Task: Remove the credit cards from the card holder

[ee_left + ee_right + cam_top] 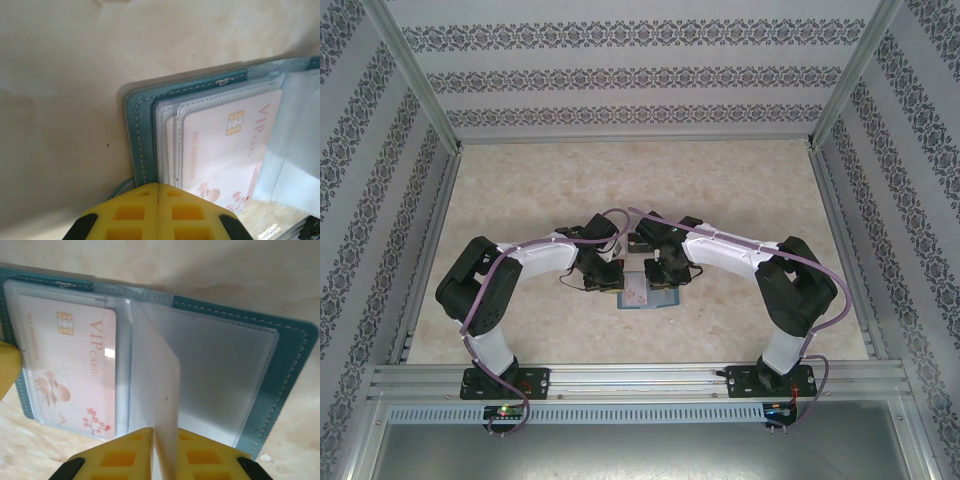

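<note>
While the left gripper (158,187) has its yellow fingers pressed fully together over the edge of the card holder (142,145), the right gripper (165,432) is nearly closed, opening around a frosted plastic sleeve (160,385) that stands up from the holder's spine. A pink credit card (75,370) sits in a clear pocket. The holder lies open on the table (520,200) between the arms.

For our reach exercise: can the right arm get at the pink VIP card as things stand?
Probably not straight away. The right gripper is opening around a clear sleeve page beside the VIP card, which sits inside its own sleeve in the card holder.
</note>
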